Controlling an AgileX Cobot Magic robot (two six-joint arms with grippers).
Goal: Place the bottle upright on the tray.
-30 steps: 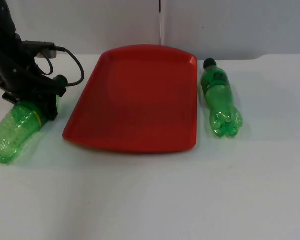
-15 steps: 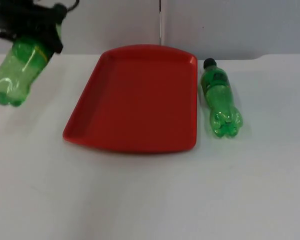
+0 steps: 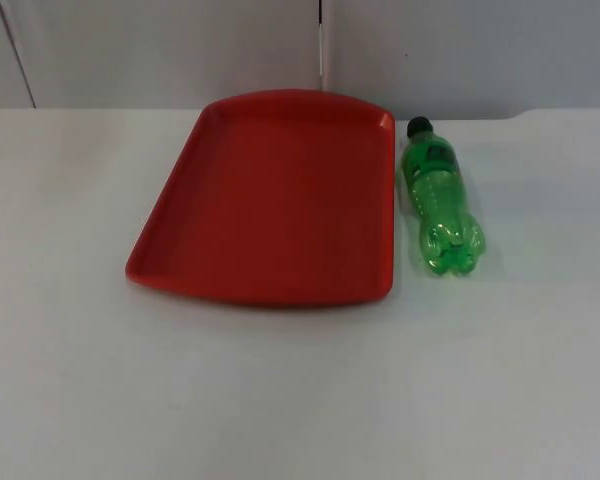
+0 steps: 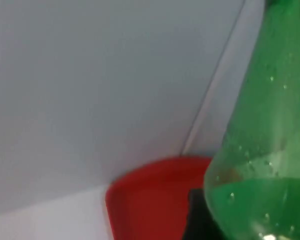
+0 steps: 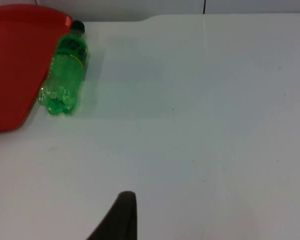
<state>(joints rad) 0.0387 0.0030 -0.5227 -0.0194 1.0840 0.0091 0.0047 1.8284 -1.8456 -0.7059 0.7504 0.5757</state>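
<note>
Where the left wrist view looks along the left tool, a green bottle stands very close to the lens, with droplets on its wall and a green label around its body. The left tool grips this bottle. Behind that bottle, a corner of the red tray lies on the white bench, and the grey partition wall rises beyond it.

From above, the red tray lies flat at bench centre, and its floor carries nothing. Just beside its right rim, a second green bottle lies on its side on the white bench, black cap toward the wall and base toward the camera.

One black fingertip of the right tool shows over bare bench, well apart from the lying bottle. Its opening cannot be told.
</note>
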